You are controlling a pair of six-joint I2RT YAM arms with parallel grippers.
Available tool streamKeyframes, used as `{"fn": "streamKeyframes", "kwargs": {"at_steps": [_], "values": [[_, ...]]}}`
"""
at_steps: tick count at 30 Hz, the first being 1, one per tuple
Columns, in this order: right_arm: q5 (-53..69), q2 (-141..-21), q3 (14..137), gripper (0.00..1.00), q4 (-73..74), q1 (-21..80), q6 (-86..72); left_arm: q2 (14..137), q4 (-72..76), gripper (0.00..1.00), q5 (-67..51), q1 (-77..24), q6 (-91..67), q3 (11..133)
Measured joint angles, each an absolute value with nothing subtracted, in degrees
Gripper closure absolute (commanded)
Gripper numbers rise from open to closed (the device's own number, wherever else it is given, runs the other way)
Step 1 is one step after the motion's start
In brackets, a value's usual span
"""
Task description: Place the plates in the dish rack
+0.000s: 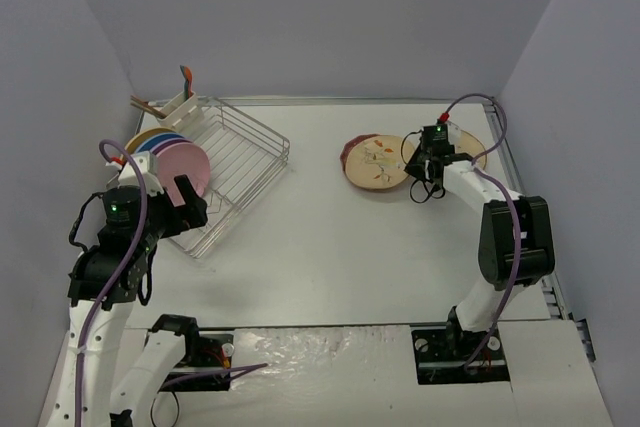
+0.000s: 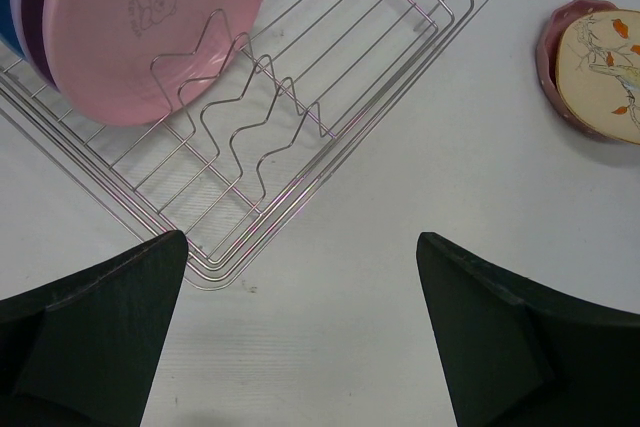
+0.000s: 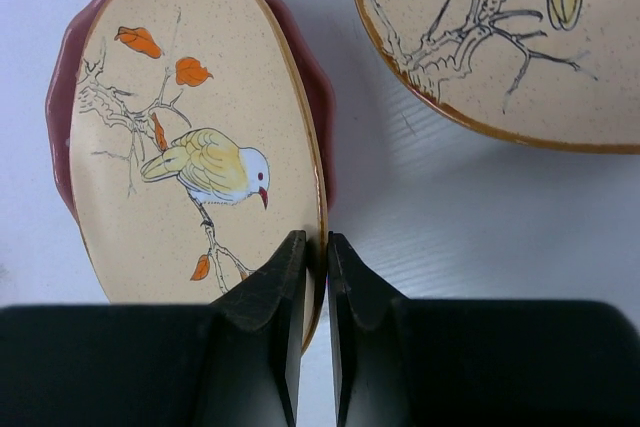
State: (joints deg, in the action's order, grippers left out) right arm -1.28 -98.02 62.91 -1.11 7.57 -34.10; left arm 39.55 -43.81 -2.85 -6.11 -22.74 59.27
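Note:
The dish rack stands at the back left with pink, purple, blue and yellow plates upright in it. My left gripper is open and empty over the rack's near corner; in the left wrist view bare table lies between its fingers, with the pink plate and rack wires ahead. My right gripper is shut on the rim of a cream bird-printed plate, tilted above a dark-pink plate. Both show in the top view. A second cream plate lies beside them.
A white utensil caddy with utensils is clipped to the rack's far corner. Grey walls close in the table on the left, back and right. The second cream plate lies near the right wall, partly hidden by my right arm.

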Motion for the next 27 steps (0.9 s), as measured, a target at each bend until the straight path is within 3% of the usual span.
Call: {"fn": "streamKeyframes", "kwargs": {"at_steps": [11, 27], "values": [[-0.88, -94.67, 58.1, 0.98, -1.09, 6.99, -36.71, 38.98, -44.36, 0.03, -2.9, -6.6, -22.81, 59.27], [2.31, -94.37, 54.31, 0.68, -3.87, 5.04, -37.31, 39.27, -44.34, 0.03, -2.93, -6.81, -23.2, 59.27]]}}
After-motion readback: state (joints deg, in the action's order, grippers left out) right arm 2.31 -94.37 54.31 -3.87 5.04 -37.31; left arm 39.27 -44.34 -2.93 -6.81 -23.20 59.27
